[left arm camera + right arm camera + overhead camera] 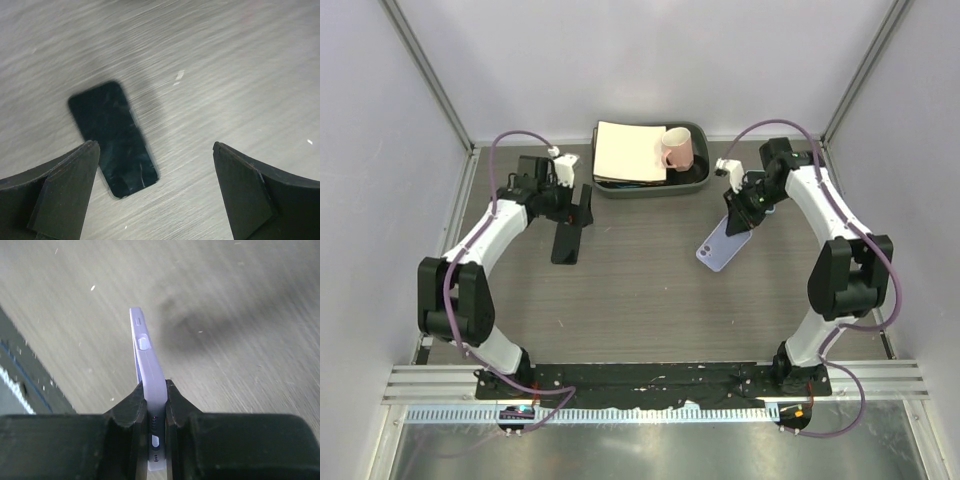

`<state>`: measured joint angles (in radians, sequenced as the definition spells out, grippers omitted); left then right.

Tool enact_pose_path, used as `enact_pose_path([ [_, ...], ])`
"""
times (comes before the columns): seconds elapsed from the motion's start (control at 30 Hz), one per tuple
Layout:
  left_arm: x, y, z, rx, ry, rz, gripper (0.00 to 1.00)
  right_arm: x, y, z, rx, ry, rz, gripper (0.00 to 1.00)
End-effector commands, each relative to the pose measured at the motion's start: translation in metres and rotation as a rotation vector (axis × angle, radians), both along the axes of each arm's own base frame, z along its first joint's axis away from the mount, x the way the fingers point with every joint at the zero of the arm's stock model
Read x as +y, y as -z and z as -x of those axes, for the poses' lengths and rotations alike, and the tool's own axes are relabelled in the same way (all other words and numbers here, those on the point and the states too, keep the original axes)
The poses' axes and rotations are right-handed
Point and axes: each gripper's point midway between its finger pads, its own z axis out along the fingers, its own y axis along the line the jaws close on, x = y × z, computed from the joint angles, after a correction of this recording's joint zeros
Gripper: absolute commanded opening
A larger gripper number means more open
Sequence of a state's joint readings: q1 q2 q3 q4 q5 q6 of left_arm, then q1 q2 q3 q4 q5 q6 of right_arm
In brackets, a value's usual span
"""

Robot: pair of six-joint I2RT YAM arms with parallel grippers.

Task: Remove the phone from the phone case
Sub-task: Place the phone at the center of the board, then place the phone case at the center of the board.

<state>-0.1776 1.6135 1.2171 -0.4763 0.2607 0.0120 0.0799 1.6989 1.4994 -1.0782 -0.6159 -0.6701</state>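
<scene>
The phone (pixel 112 137) is lying flat on the bench (pixel 640 300), dark glass up, on the left side. Nothing is wrapping around it. The case (pixel 147 365) is light purple and is sitting over on the right side, well apart from the phone. It is tilting with its low end close to the bench. Whether that end is touching the bench cannot be told.

The left end effector (pixel 155 147) is hanging just above the phone with its two fingers spread wide apart, and it is holding nothing. The right end effector (pixel 155 390) is squeezing together on the thin edge of the case, near the end with the little holes.

Judging from this, the main job is looking done, because the phone and the case are lying in two places. The arms seem to be doing the tidy-up part. Next, the right arm is probably going to hold the case out for the left arm to take, and then let go. The left arm is probably going to move across to the case, so that its fingers can take hold of it.

Farther back, a grey tray (pixel 702 182) is sitting on the bench, holding a pink mug (pixel 677 150) and some paper (pixel 628 152).
</scene>
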Motion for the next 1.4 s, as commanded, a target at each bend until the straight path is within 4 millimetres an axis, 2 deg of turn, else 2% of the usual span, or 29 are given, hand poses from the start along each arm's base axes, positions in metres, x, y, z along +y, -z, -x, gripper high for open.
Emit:
enact_pose_path([
  [0.0,-0.071,-0.063,0.021,-0.200,0.424,0.188,1.00,0.016,-0.010,0.052,0.120,-0.290,-0.019,0.01],
  [0.03,-0.088,-0.073,0.031,-0.227,0.513,0.241,1.00,0.020,-0.016,0.061,0.134,-0.339,-0.050,0.01],
  [0.13,-0.128,-0.083,0.064,-0.227,0.688,0.336,1.00,0.044,-0.018,0.080,0.168,-0.418,-0.108,0.01],
  [0.17,-0.138,-0.084,0.072,-0.225,0.722,0.347,1.00,0.051,-0.017,0.085,0.169,-0.438,-0.118,0.01],
  [0.2,-0.157,-0.082,0.088,-0.213,0.788,0.363,1.00,0.057,-0.018,0.089,0.157,-0.459,-0.129,0.01],
  [0.23,-0.168,-0.084,0.093,-0.230,0.813,0.368,0.98,0.069,-0.016,0.100,0.172,-0.496,-0.151,0.01],
  [0.27,-0.185,-0.079,0.110,-0.195,0.844,0.390,0.97,0.075,-0.017,0.104,0.177,-0.497,-0.163,0.01],
  [0.33,-0.202,-0.083,0.117,-0.205,0.869,0.440,0.91,0.087,-0.024,0.112,0.168,-0.524,-0.218,0.01],
  [0.37,-0.211,-0.078,0.125,-0.159,0.868,0.469,0.89,0.089,-0.026,0.114,0.167,-0.526,-0.232,0.01],
  [0.47,-0.222,-0.074,0.128,-0.144,0.884,0.486,0.83,0.092,-0.032,0.116,0.155,-0.528,-0.259,0.01],
  [0.53,-0.225,-0.071,0.130,-0.133,0.892,0.487,0.83,0.093,-0.032,0.121,0.176,-0.537,-0.270,0.01],
  [0.67,-0.236,-0.068,0.144,-0.094,0.950,0.519,0.82,0.097,-0.037,0.125,0.198,-0.546,-0.315,0.01],
  [0.87,-0.249,-0.052,0.163,-0.046,0.996,0.506,0.71,0.103,-0.038,0.125,0.214,-0.545,-0.364,0.01],
  [0.97,-0.252,-0.052,0.168,-0.036,1.013,0.514,0.61,0.103,-0.034,0.122,0.222,-0.535,-0.354,0.01],
  [1.03,-0.253,-0.052,0.171,-0.033,1.026,0.521,0.51,0.102,-0.031,0.121,0.229,-0.531,-0.343,0.01],
  [1.07,-0.253,-0.053,0.171,-0.034,1.024,0.520,0.46,0.102,-0.030,0.120,0.226,-0.527,-0.341,0.01],
  [1.1,-0.253,-0.052,0.171,-0.034,1.025,0.519,0.36,0.102,-0.029,0.120,0.228,-0.524,-0.338,0.01],
  [1.2,-0.254,-0.052,0.169,-0.040,1.016,0.512,0.32,0.102,-0.026,0.116,0.223,-0.512,-0.327,0.01],
  [1.33,-0.257,-0.048,0.163,-0.039,0.979,0.487,0.17,0.103,-0.023,0.113,0.222,-0.498,-0.318,0.02],
  [1.37,-0.258,-0.043,0.159,-0.028,0.950,0.471,0.12,0.103,-0.023,0.112,0.219,-0.495,-0.320,0.05],
])
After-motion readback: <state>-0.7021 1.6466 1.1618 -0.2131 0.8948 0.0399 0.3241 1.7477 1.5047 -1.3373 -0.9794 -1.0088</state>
